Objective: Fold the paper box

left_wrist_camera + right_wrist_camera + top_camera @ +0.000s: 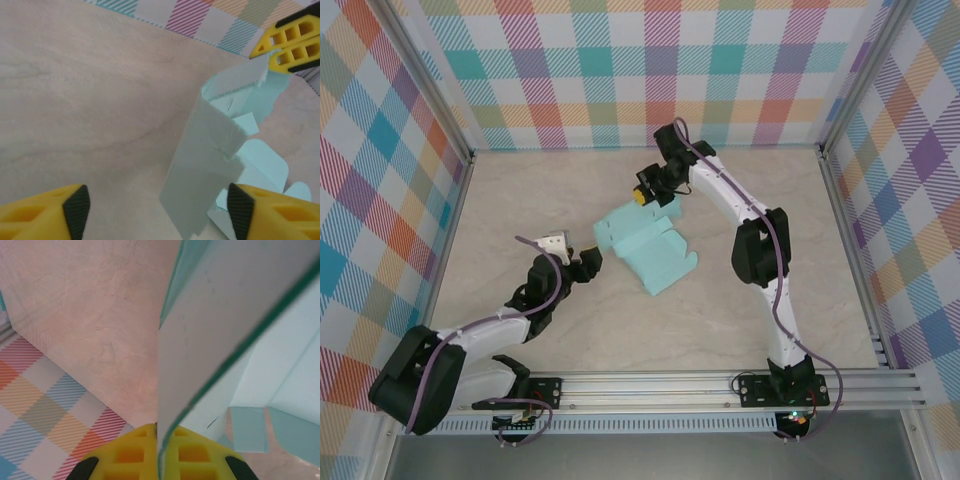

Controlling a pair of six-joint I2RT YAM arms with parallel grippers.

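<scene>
Part-folded mint paper box (645, 250) lay midway on the counter (740, 320), plaid walls (620, 70) around, right fingers (130, 455) pinched its far edge, sheet blocking much of that wrist's view, left fingers (75, 210) stood spread, upright flap between them

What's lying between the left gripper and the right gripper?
The paper box, in the top view: the right gripper pinches its far edge, the left gripper sits open by its left edge.

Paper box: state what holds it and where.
The right gripper pinches the paper box by a raised flap's edge; the left gripper stands open, gripping nothing.
</scene>
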